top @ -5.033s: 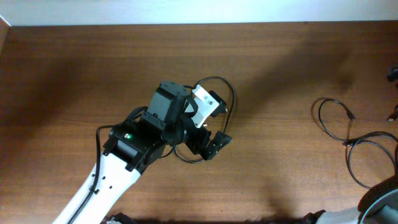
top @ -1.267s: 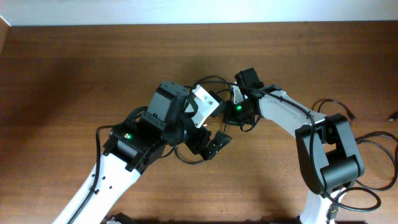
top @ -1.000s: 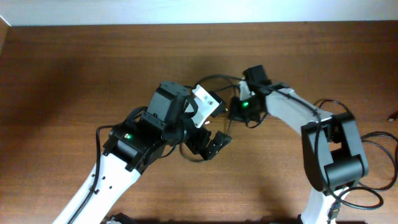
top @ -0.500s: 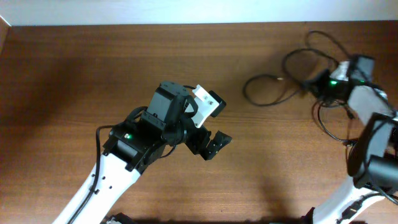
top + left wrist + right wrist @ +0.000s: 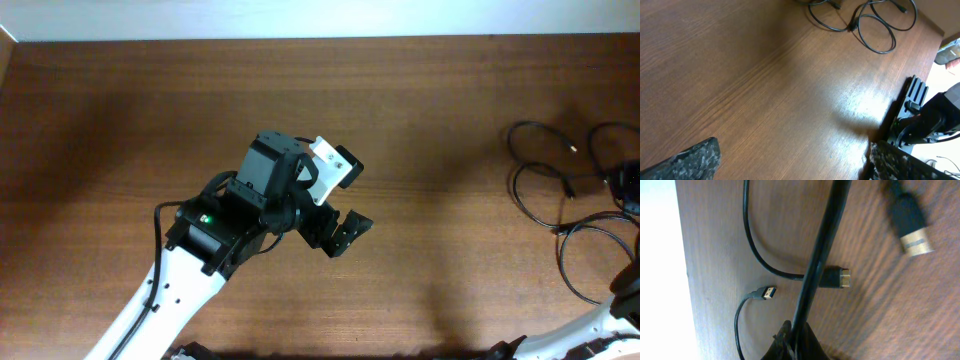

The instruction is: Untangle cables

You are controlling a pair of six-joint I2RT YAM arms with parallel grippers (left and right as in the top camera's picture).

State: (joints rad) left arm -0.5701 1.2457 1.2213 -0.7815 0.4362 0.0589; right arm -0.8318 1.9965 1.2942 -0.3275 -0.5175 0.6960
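The cables (image 5: 545, 180) lie as thin black loops at the table's right side, with a second loop (image 5: 590, 255) nearer the front. My right gripper (image 5: 628, 187) is at the right edge, among them. In the right wrist view it (image 5: 797, 340) is shut on one black cable (image 5: 822, 255) that runs up from its tips. Loose plug ends lie around it: a USB plug (image 5: 768, 292), a wider plug (image 5: 840, 277) and a gold-tipped plug (image 5: 912, 240). My left gripper (image 5: 345, 200) hangs open over bare wood at mid-table, its fingers (image 5: 695, 157) wide apart with nothing between them; cables (image 5: 865, 20) show far off.
The table's back edge meets a white wall (image 5: 320, 18). The left arm (image 5: 200, 240) reaches in from the front left. The right arm's base and mount (image 5: 932, 117) stand at the table's edge.
The right gripper pulled a cable from beside the left gripper at mid-table out to the right edge, where it now lies among the other loops. The left arm has not moved.
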